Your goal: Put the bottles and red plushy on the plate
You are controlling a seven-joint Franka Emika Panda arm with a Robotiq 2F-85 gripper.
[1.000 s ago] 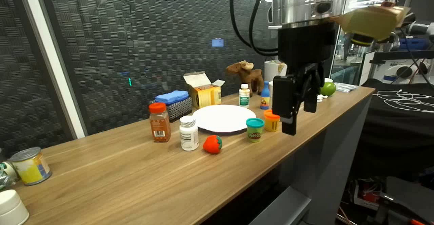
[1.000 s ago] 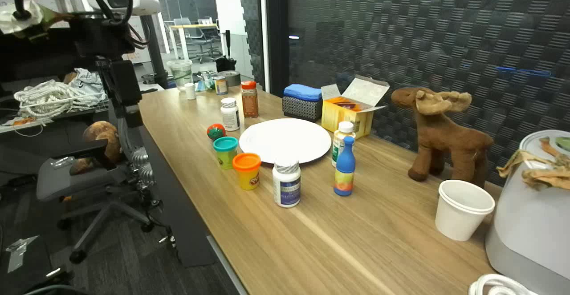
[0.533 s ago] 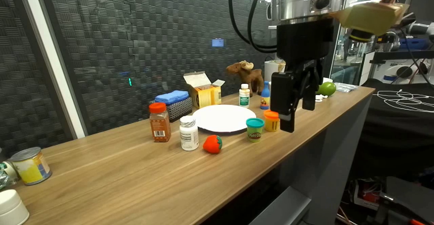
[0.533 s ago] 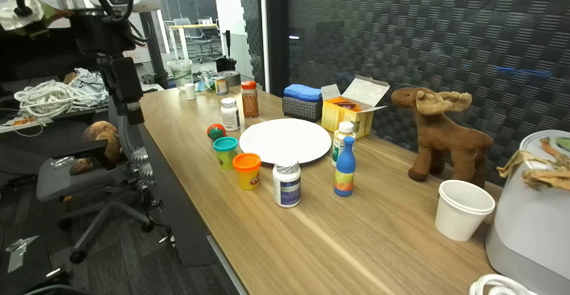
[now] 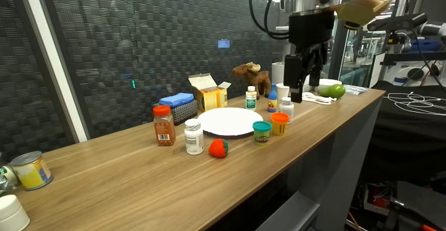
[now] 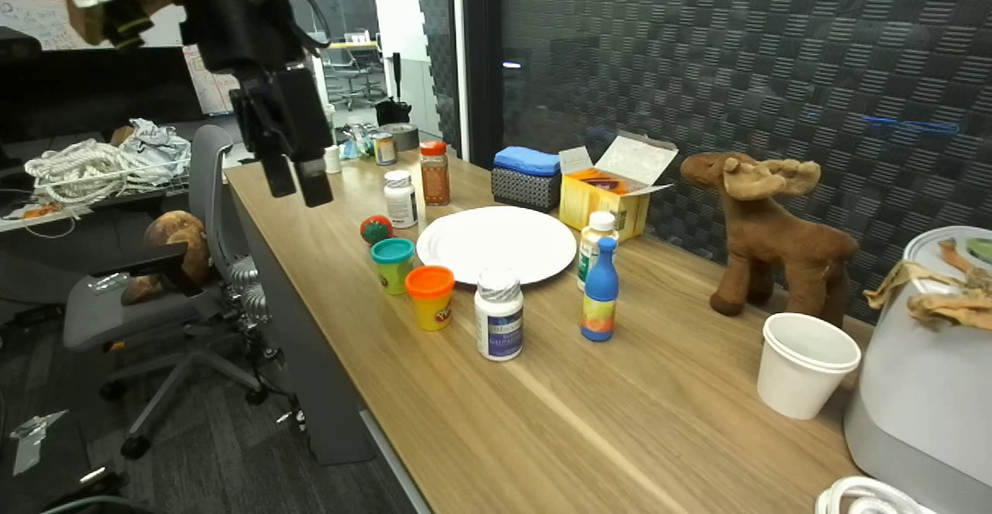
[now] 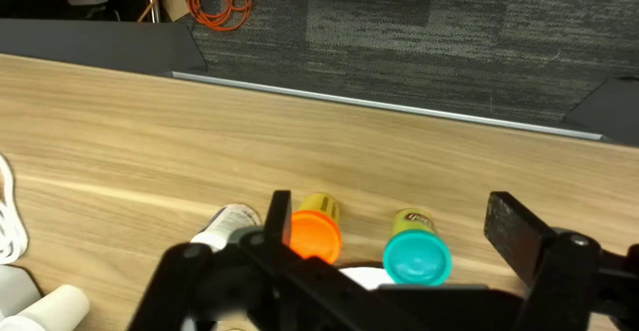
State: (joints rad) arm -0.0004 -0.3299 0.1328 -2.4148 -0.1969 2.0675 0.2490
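White plate (image 6: pixel 496 243) lower than the jaws | jaws just lifted, apart, gripping nothing; white bottle (image 5: pixel 286 110) now uncovered in an exterior view | red plushy (image 5: pixel 218 148), other bottles (image 5: pixel 164 130) below jaws, off plate | we judge loading unstarted; height lets us line up a pick

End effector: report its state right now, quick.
End effector: open, jaws wide apart, holding nothing.

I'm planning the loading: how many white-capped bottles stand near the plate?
3: the white-labelled bottle by the plushy, the purple-labelled bottle by the orange-lidded tub, the green-labelled bottle by the blue bottle. Both exterior views show each.
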